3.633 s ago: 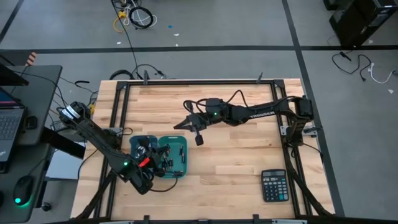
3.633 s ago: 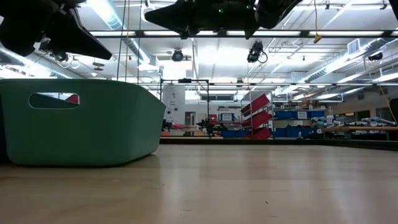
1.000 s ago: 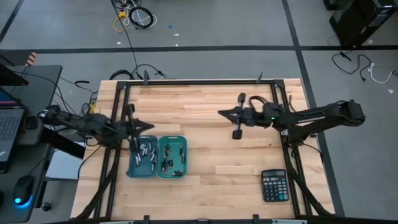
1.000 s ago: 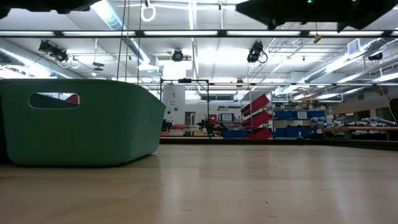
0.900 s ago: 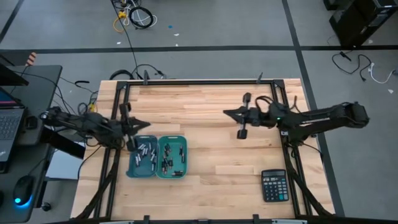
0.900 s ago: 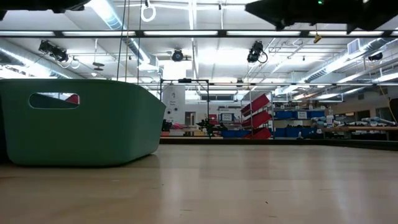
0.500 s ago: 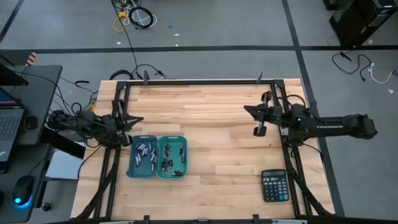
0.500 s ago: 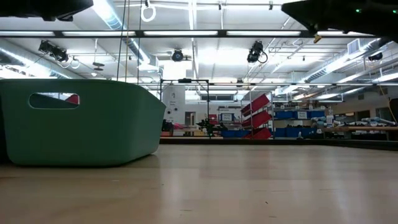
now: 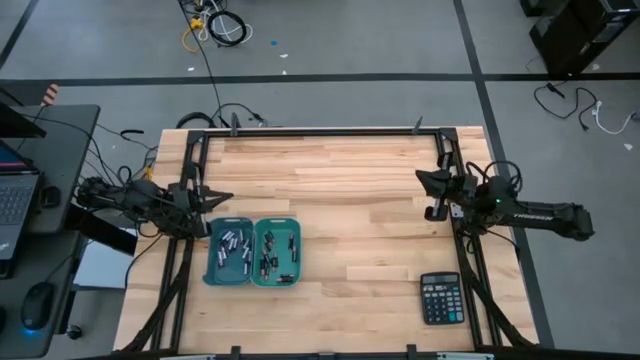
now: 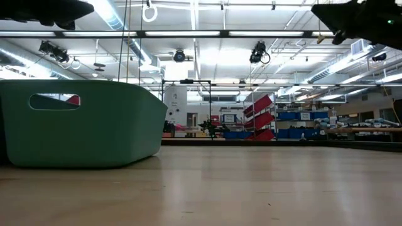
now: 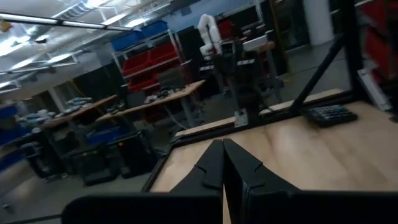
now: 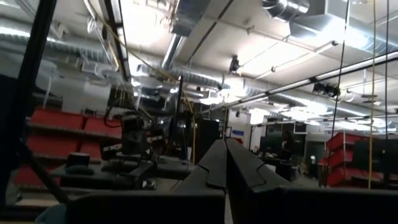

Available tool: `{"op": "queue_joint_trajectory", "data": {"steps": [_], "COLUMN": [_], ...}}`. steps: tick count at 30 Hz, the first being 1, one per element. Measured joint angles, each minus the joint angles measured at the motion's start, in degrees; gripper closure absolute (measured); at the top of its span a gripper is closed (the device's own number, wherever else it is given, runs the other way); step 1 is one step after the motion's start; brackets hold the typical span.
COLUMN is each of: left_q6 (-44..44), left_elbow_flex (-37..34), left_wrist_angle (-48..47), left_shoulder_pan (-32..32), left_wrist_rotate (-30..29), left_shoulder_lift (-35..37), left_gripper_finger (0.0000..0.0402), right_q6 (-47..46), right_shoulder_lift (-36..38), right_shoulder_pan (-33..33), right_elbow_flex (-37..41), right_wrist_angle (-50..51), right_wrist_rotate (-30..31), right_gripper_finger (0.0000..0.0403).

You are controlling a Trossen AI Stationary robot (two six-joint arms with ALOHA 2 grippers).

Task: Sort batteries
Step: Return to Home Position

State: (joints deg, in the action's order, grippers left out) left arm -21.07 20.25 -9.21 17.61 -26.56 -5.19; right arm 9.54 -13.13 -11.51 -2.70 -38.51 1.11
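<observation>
Two teal bins stand side by side near the table's front left, the left bin (image 9: 212, 262) and the right bin (image 9: 295, 240). Small silver and black batteries (image 9: 231, 245) lie loose on the left bin's floor, and more batteries (image 9: 274, 257) lie in the right one. My left gripper (image 9: 229, 197) hangs shut and level at the table's left edge, just beyond the left bin's far side, with nothing in it (image 11: 222, 144). My right gripper (image 9: 419, 177) is shut and empty at the table's right edge, tilted upward (image 12: 225, 142).
A black calculator (image 9: 440, 298) lies at the front right corner. A black frame rail (image 9: 320, 132) runs around the tabletop. In the low view the near bin's wall (image 10: 94, 125) fills the left side. A wide stretch of bare wood lies between the bins and the right arm.
My right gripper has drawn back from the table's middle toward the right edge, staying shut and empty. My left gripper has pulled back a little toward the left edge, away from the bins, also shut. The bins and batteries have not moved.
</observation>
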Motion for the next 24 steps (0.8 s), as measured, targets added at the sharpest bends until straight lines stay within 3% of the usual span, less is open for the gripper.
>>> {"op": "queue_joint_trajectory", "data": {"steps": [6,14,20,24], "left_q6": [2.0,2.1,4.7,2.0], "left_elbow_flex": [-2.6,-19.9,-19.8,-19.8], "left_wrist_angle": [5.4,27.9,24.3,19.2], "left_shoulder_pan": [0.0,0.0,0.0,0.0], "left_wrist_rotate": [2.3,2.3,2.7,2.7], "left_shoulder_lift": [0.1,0.0,-1.4,-1.6], "left_gripper_finger": [0.0401,0.0401,0.0401,0.0401], "right_q6": [-1.9,-1.9,-1.2,1.5], "right_shoulder_lift": [5.5,10.7,12.6,12.6], "right_shoulder_pan": [0.0,-0.6,-0.7,-0.7], "right_elbow_flex": [2.3,2.3,2.3,2.3], "right_wrist_angle": [3.8,11.2,17.8,23.2], "right_wrist_rotate": [-1.4,-1.4,-1.8,-10.8], "right_gripper_finger": [0.0403,0.0403,0.0403,0.0403]}}
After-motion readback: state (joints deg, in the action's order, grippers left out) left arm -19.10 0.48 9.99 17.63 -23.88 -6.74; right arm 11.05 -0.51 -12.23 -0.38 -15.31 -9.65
